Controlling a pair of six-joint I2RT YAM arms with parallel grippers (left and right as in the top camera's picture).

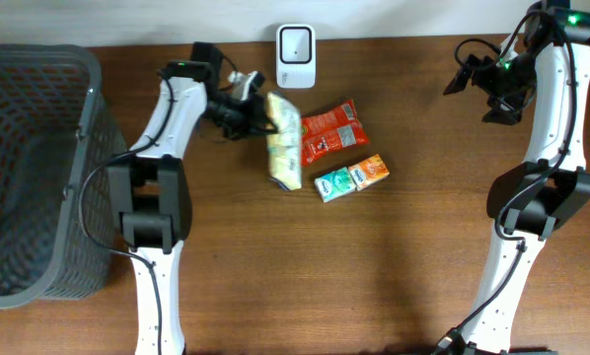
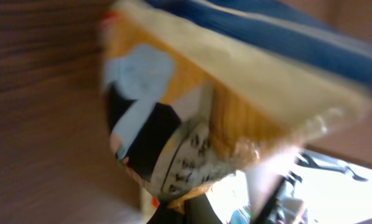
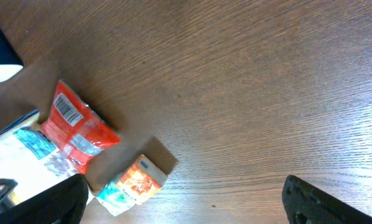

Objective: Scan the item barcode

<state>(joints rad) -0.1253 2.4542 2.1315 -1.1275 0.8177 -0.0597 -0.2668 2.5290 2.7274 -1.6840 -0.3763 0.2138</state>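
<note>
The wooden counter (image 1: 394, 276) carries everything; the grey mesh basket (image 1: 29, 148) stands at its edge, well apart from the left jaws, on the far side of the left arm (image 1: 167, 118) from them; the right arm (image 1: 547, 108) reaches over the opposite end of the counter.

The left jaws are closed on the upper end of the yellow-and-white snack bag (image 1: 284, 143); the rest of the bag trails away from them, and in the blurred left wrist view the bag (image 2: 236, 81) fills about half the frame. The right jaws stand wide apart and hold nothing; only bare wood lies between them.

The red packet (image 1: 332, 131) lies just beyond the bag from the left jaws, touching or almost touching it; a barcode label shows on it in the right wrist view (image 3: 77, 134). The white scanner (image 1: 296, 44) stands near the left jaws, close to the bag's gripped end. The green carton (image 1: 334, 183) and the orange carton (image 1: 370, 171) lie side by side, touching, past the red packet and between the two sets of jaws, nearer the left ones.
</note>
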